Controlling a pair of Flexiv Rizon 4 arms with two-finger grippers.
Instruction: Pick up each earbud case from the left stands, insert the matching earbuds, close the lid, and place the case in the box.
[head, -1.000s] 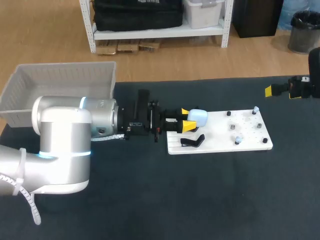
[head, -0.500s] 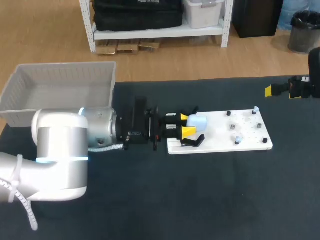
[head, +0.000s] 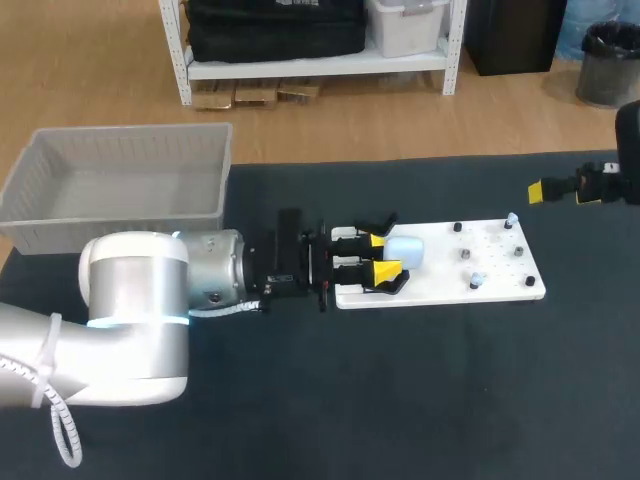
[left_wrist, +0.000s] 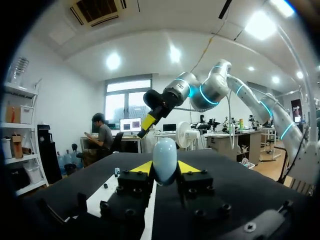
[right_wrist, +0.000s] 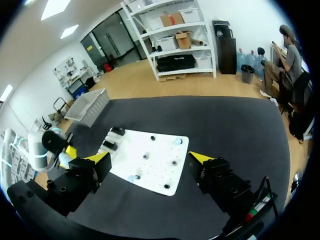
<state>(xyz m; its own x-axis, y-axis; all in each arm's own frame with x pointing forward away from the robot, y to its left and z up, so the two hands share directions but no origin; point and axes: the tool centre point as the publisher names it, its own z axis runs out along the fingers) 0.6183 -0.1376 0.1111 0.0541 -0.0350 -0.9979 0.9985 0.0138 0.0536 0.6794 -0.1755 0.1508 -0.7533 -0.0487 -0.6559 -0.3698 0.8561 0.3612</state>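
The pale blue earbud case (head: 405, 250) sits clamped between our left gripper's (head: 383, 255) fingers at the left end of the white board (head: 440, 278). We judge it best to hold it level and firm for loading. Our right gripper (right_wrist: 150, 162), spread wide, hangs well apart.

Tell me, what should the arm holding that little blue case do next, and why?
Probably hold it steady while the right gripper fetches an earbud. The left gripper is shut on the light blue earbud case, right beside the black stand at the white board's end; it is already raised clear of the stand.
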